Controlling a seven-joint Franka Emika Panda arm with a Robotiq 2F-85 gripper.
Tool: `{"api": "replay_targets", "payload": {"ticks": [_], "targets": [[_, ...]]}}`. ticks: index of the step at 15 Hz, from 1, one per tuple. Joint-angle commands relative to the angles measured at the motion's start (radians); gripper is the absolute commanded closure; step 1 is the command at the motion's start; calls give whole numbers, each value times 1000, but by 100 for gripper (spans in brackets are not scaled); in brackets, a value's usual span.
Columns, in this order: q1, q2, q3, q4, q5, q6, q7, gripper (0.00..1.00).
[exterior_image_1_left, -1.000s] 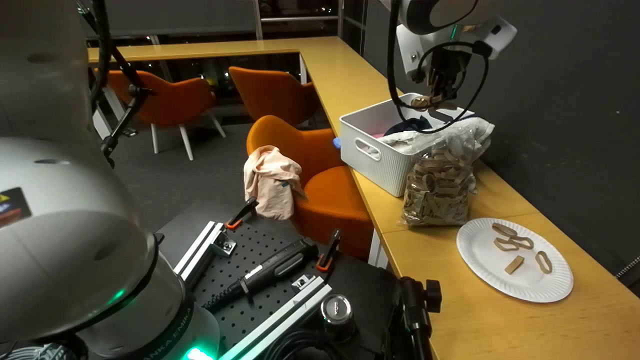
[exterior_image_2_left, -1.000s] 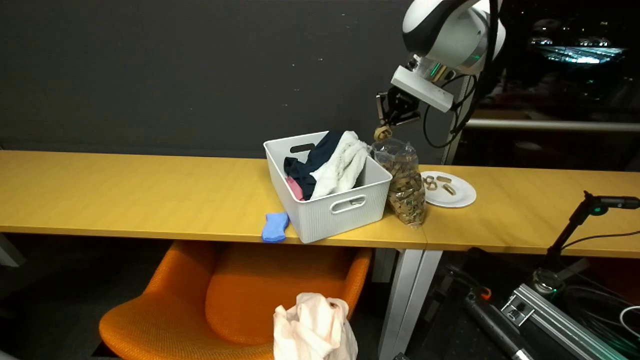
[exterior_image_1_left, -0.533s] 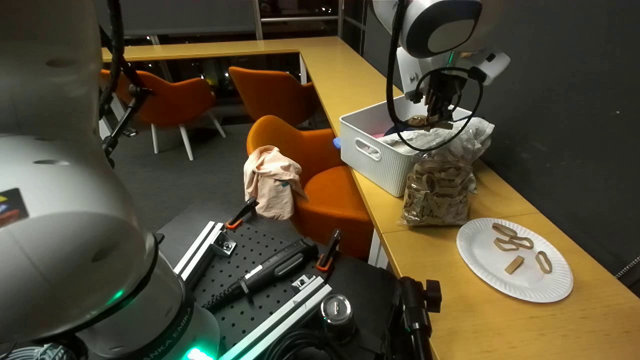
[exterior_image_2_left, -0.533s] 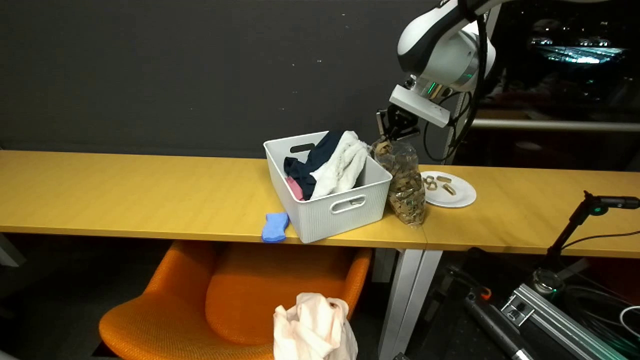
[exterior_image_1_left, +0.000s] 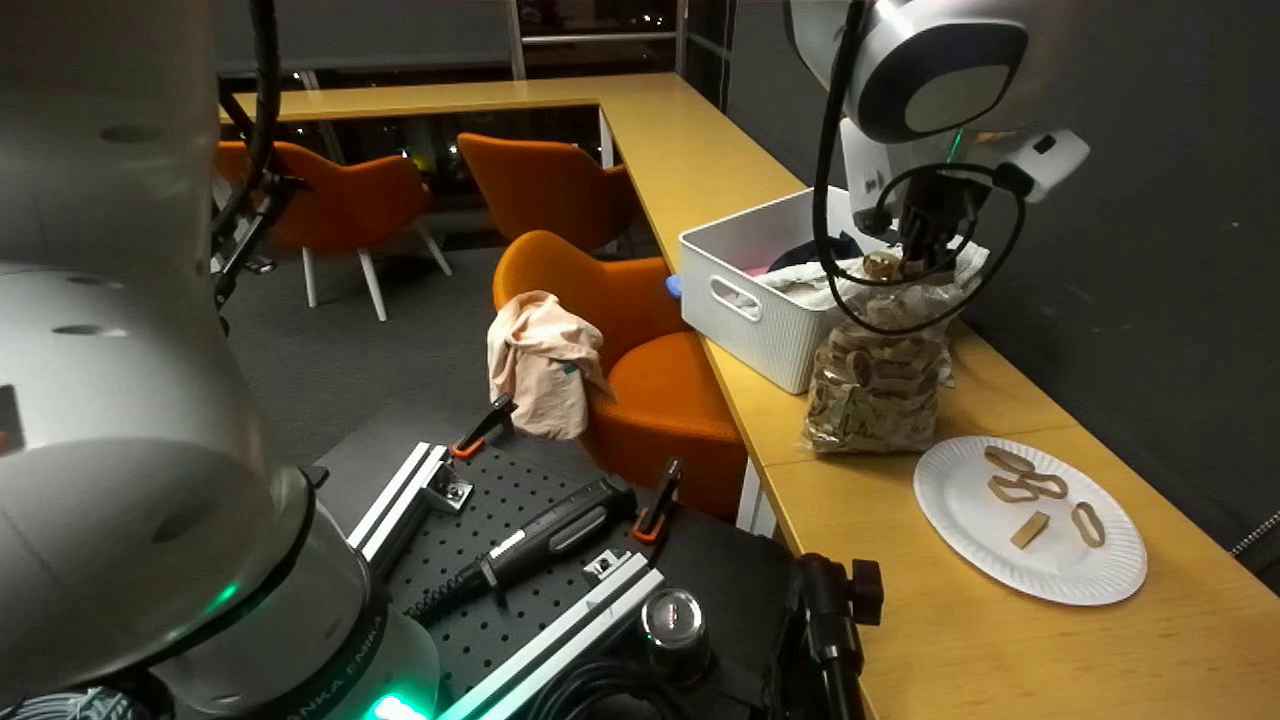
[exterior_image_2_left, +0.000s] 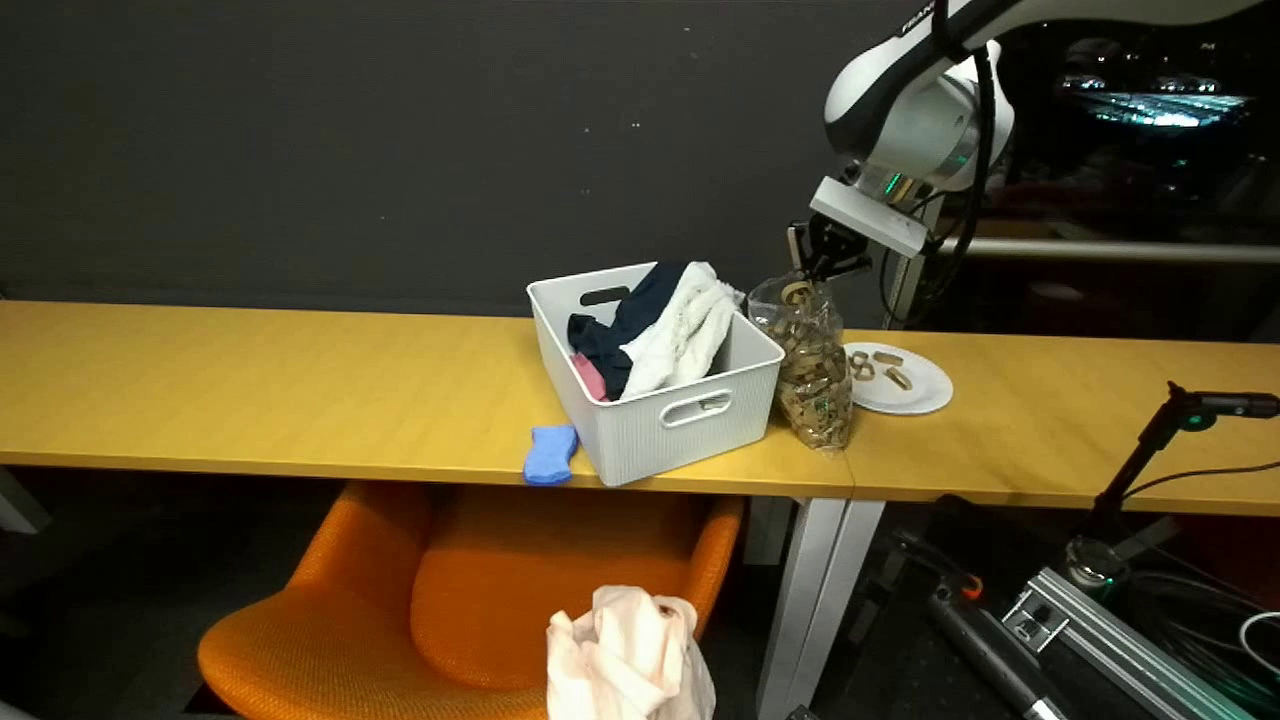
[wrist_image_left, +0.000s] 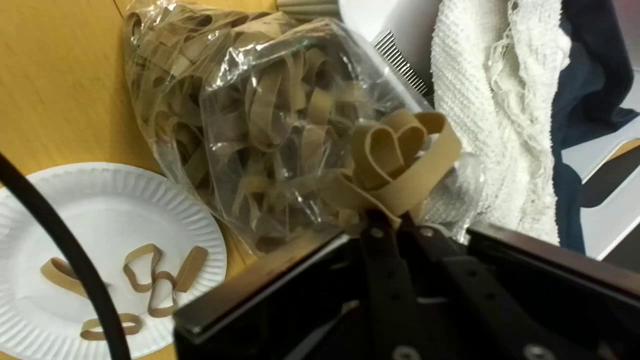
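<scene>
The jaws pinch nearly closed on flat tan bands (wrist_image_left: 425, 172), gripped ends hidden, at the mouth of the crinkled clear bag (exterior_image_1_left: 872, 395); whether the loops touch its film is hard to tell. In the wrist view a black cable (wrist_image_left: 82, 270) crosses the fluted paper plate (wrist_image_left: 90, 220), cut off at left.

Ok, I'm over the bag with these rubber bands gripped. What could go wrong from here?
The rubber bands in the end effector overlap the edge of the clear plastic bag in the wrist view, near the white textured cloth; released there, they might drop into the white plastic basket.

The bag's plastic looks loose and crinkled, so a bump could fold its mouth inward or tip it.
</scene>
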Motion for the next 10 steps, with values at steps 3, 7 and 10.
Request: {"api": "replay_targets", "payload": {"ticks": [3,7,10], "targets": [[10,17,-43,16,-41,7,45,99],[15,5,-60,14,-73,0,65,99],[24,12,-67,17,-102,-9,96,71]]}}
